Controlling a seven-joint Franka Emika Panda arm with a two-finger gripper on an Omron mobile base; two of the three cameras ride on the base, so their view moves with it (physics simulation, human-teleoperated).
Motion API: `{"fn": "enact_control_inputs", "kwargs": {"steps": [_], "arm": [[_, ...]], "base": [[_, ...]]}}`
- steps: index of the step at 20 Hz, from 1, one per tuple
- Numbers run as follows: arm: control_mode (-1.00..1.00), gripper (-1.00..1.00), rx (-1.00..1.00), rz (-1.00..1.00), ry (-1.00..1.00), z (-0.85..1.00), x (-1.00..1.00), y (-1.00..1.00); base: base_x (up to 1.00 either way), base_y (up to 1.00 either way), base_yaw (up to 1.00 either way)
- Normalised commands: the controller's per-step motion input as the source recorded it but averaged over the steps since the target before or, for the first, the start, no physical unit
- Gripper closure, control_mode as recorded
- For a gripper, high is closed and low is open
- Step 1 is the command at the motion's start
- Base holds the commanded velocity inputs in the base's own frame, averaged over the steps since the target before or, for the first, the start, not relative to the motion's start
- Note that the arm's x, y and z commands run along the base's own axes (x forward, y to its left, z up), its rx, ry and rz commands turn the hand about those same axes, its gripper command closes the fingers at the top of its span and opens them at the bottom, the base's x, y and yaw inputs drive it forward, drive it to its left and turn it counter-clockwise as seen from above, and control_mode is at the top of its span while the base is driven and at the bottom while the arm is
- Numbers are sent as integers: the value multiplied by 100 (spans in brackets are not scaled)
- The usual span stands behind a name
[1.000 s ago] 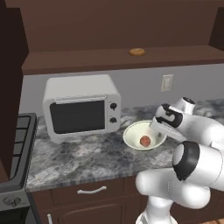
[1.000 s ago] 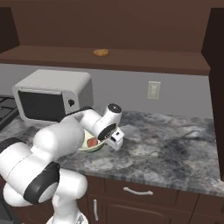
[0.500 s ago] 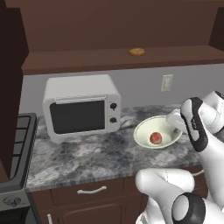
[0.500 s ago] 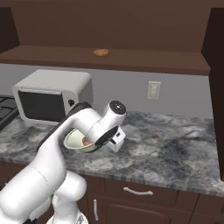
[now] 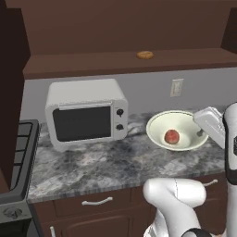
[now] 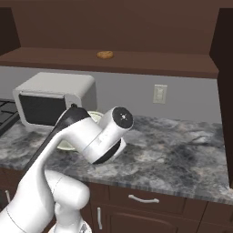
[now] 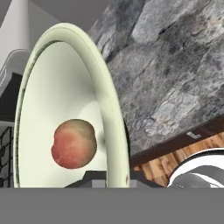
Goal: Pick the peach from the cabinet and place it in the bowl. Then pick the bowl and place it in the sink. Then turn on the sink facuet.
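Peach (image 5: 171,136): sits low in the bowl (image 5: 159,126), so step 1 looks done; bowl's tipped toward your left cam but the fruit stays cupped.
Bowl: off the tabletop (image 5: 97,162), right of the microwave (image 5: 85,113), carried by its rim, prob. so the inside stays free.
Pincer (image 7: 117,177): tips straddle the rim in hand cam, one inside, one outside – you're clamped on the bowl edge.
Next: sink; keep it level-ish or the fruit rolls out.
Cabinet shelf (image 5: 120,62): just the brown cookie (image 5: 145,54) up there.
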Motion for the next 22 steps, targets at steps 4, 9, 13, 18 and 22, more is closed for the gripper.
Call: {"fn": "enact_control_inputs", "kwargs": {"steps": [4, 9, 13, 18, 22], "arm": [[-100, 100, 12, 0, 0, 29, -34, 0], [-100, 100, 2, 0, 0, 0, -1, 0], [-100, 100, 0, 0, 0, 0, -4, 0], [100, 100, 0, 0, 0, 0, 0, 0], [100, 100, 0, 0, 0, 0, 0, 0]], "base": [[0, 0, 0], [0, 0, 0], [0, 0, 0], [-84, 0, 0], [-100, 0, 0]]}}
